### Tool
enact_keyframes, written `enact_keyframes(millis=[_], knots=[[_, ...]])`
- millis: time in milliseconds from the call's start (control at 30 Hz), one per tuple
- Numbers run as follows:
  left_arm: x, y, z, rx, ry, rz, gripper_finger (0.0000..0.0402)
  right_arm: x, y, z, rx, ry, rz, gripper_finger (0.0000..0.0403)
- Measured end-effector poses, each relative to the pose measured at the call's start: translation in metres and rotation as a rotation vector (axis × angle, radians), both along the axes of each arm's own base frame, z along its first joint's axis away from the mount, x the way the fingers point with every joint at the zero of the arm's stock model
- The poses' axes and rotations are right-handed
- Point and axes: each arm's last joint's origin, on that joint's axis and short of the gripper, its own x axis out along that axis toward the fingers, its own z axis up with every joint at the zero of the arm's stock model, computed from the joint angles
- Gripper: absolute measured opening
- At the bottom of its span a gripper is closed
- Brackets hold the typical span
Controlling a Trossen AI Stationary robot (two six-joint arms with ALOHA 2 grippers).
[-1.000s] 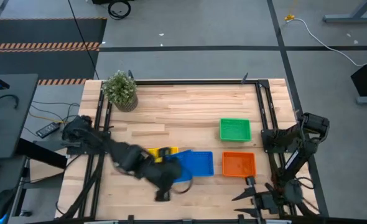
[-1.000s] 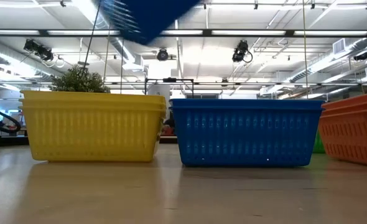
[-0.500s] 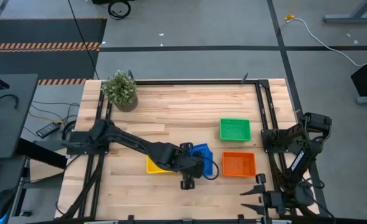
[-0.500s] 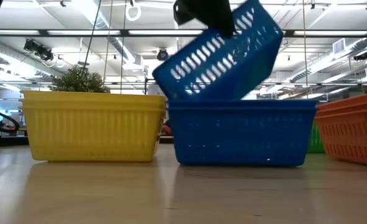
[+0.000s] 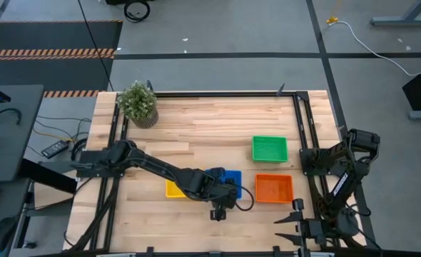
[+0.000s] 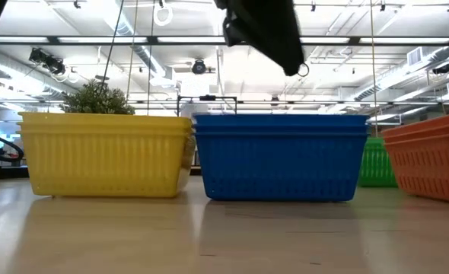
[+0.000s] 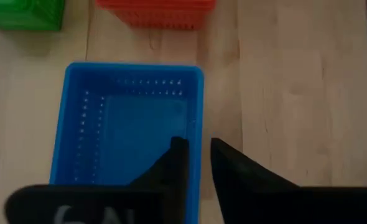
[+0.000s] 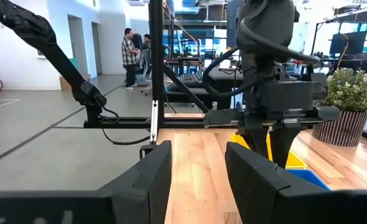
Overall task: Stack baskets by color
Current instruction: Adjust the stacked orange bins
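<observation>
- The left gripper [image 5: 218,212] is being held above the near rim of the blue baskets [image 5: 227,182], with the left arm stretched across the table [image 5: 196,135] from its left side.
- In the left wrist view, the left gripper's fingers [image 7: 177,163] are being shown slightly parted, one on each side of the blue rim (no contact with the plastic can be made out, and nothing is being pinched).
- The blue baskets [image 6: 281,156] are being shown nested one inside another in the low view, sitting level on the table, with two rims visible at the top.
- The yellow baskets [image 6: 106,154] are being seen just beside the blue ones, on the left-arm side.
- The orange baskets [image 5: 274,188] are being seen near the blue ones on the opposite side, and the green basket [image 5: 270,148] is lying just behind the orange ones (toward the far edge).
- The potted plant [image 5: 138,103] is standing at the far left corner of the table.
- The right gripper [image 5: 295,221] is being kept at the near right corner, away from the baskets, with its fingers [image 8: 147,174] spread apart and holding nothing.
- People are being seen standing far off in the room, in the right wrist view.
</observation>
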Motion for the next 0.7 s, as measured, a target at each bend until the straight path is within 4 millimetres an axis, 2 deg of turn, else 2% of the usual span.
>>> enact_keyframes(millis=[167,333,500,600,700], knots=[[0.003,0.001,0.003,-0.006,-0.015,0.003,0.0128,0.000,0.000,-0.001,-0.005,0.002,0.002,0.0155],[0.002,0.001,0.033,-0.018,-0.027,0.016,0.0164,0.001,0.001,-0.003,-0.017,0.011,0.002,0.0155],[-0.019,-0.010,0.058,0.029,0.060,0.002,0.0157,0.004,0.000,-0.013,0.014,0.049,-0.005,0.0155],[-0.039,-0.027,0.054,0.102,0.148,0.011,0.0141,0.006,-0.001,-0.023,0.054,0.084,-0.011,0.0155],[-0.060,-0.045,0.039,0.212,0.226,0.046,0.0126,0.007,-0.003,-0.033,0.081,0.125,-0.008,0.0155]])
